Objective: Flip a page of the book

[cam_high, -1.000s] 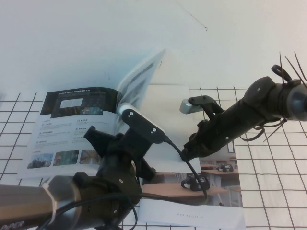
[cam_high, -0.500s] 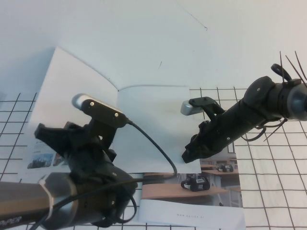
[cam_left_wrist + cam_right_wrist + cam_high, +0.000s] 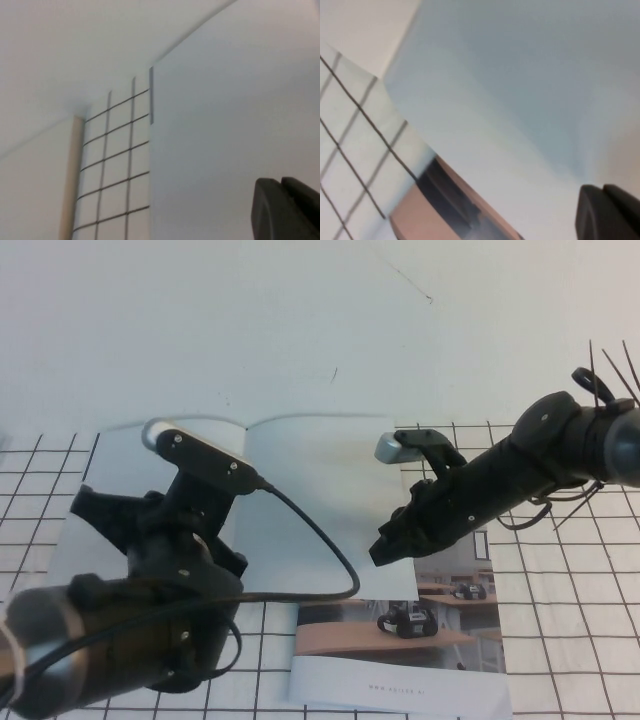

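The book [image 3: 310,480] lies open and flat on the grid mat, with both leaves showing plain pale blue-white. The turned page [image 3: 115,455] is its left leaf; it also fills the right part of the left wrist view [image 3: 225,125]. My left gripper [image 3: 88,505] is shut well above this page, near its outer edge, with nothing seen between its fingers [image 3: 270,210]. My right gripper [image 3: 385,548] is shut and its tip rests on the lower part of the right leaf [image 3: 520,75]. Its fingers [image 3: 592,215] sit close together.
A second brochure with a robot-on-table cover [image 3: 420,625] lies under the book's lower right, and also shows in the right wrist view [image 3: 445,205]. The black-lined grid mat [image 3: 570,620] covers the near table. Bare white table [image 3: 300,320] lies beyond.
The page stood upright at the spine, swung over to the left with my left gripper, and now lies flat, covering the dark-banner leaf. My right gripper has stayed on the right leaf.
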You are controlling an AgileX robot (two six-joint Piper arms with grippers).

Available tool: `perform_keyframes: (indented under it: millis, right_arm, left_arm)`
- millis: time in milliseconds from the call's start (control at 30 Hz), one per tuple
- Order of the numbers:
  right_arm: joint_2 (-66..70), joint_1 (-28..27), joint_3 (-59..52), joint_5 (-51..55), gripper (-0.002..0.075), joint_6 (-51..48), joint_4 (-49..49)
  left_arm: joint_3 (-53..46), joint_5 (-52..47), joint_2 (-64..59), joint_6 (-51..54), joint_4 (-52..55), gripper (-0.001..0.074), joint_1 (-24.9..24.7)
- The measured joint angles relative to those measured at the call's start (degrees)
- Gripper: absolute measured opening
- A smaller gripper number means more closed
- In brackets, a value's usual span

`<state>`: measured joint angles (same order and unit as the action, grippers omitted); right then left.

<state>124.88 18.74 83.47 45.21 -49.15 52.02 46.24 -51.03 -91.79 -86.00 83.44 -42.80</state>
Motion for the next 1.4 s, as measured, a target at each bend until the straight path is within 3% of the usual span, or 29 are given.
perform_keyframes:
  millis: [200, 300, 467, 667, 833, 967, 1067, 1233, 1400]
  right_arm:
    - [-2.31, 0.00, 1.69, 1.09, 0.0011, -0.69, 4.29]
    - [-4.52, 0.00, 2.80, 2.12, 0.0011, -0.82, 4.57]
    - [-11.88, 0.00, 4.82, 2.25, 0.0011, -0.60, 1.84]
    - [-25.03, 0.00, 5.74, 1.09, 0.0011, 4.39, -10.76]
    - [-36.79, 0.00, 5.74, 1.62, 0.0011, 18.59, -32.02]
    - [-44.25, 0.00, 5.74, 5.85, 0.0011, 32.88, -48.17]
    - [-49.21, 0.00, 5.74, 10.74, 0.0011, 40.40, -55.04]
    - [-58.35, 0.00, 2.82, 15.89, 0.0011, 44.53, -56.28]
    - [-69.43, 0.00, -9.60, 16.27, 0.0011, 48.61, -54.69]
  left_arm:
    - [0.00, 21.91, 10.93, 17.21, -4.20, -0.0002, 0.00]
    - [0.00, 26.17, 15.89, 22.68, -8.63, -0.0002, -0.11]
    - [0.00, 22.99, 24.55, 26.06, -13.69, -0.0002, -0.11]
    - [-0.24, 19.38, 35.94, 38.88, -28.89, -0.0002, -0.11]
    - [-0.35, 12.84, 43.15, 52.01, -44.35, -0.0002, -0.11]
    - [-0.47, 6.48, 46.58, 54.51, -51.02, -0.0002, -0.11]
    - [-0.47, 3.65, 48.12, 55.08, -53.52, -0.0002, -0.11]
    - [-0.47, 2.18, 48.66, 55.29, -54.70, -0.0002, -0.11]
    - [-0.47, 4.75, 48.66, 55.29, -55.55, -0.0002, -0.11]
